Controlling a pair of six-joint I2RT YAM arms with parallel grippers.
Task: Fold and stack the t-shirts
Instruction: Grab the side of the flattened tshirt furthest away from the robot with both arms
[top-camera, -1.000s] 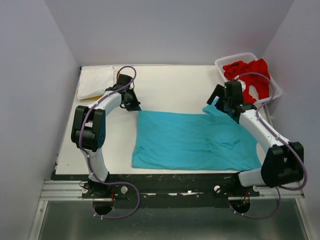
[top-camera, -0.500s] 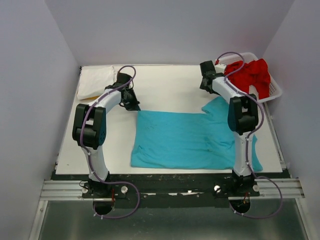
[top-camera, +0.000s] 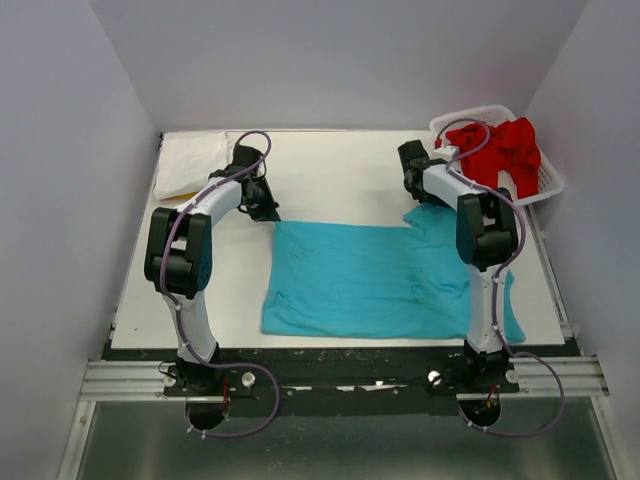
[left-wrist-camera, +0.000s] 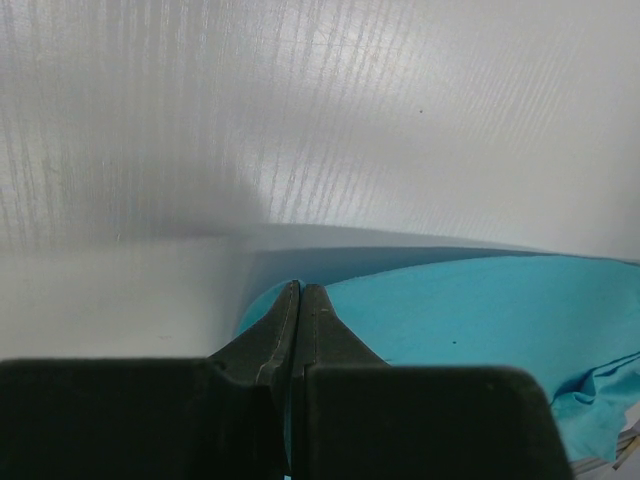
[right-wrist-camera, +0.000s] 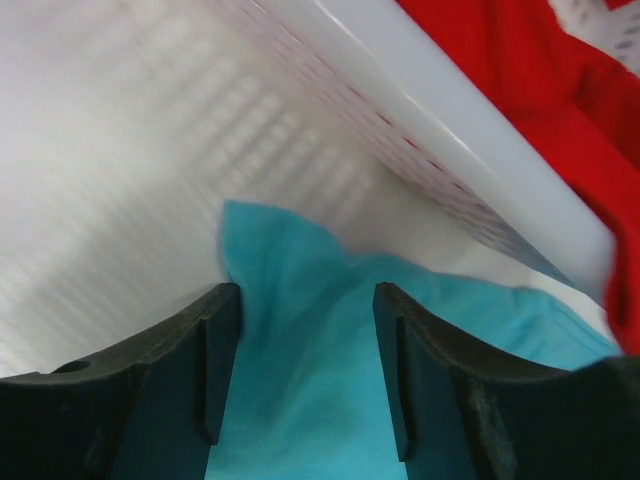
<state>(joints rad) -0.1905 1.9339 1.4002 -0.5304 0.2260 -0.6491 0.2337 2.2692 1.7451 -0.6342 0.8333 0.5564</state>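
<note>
I have both arms reaching to the far edge of the turquoise t-shirt, which lies spread flat across the middle. The left gripper is pinched tight, and as far as I can judge it has the shirt's far left corner, but only by a thin bite of the hem; a pull could slip it free. The right gripper is closing on the far right sleeve tip with the cloth already between its fingers. My worry is that side: the sleeve lies just beside the white basket holding the red shirts, so a careless move could nudge the basket wall. Closing too high would miss the cloth, and lifting on one grip would skew the fold.
</note>
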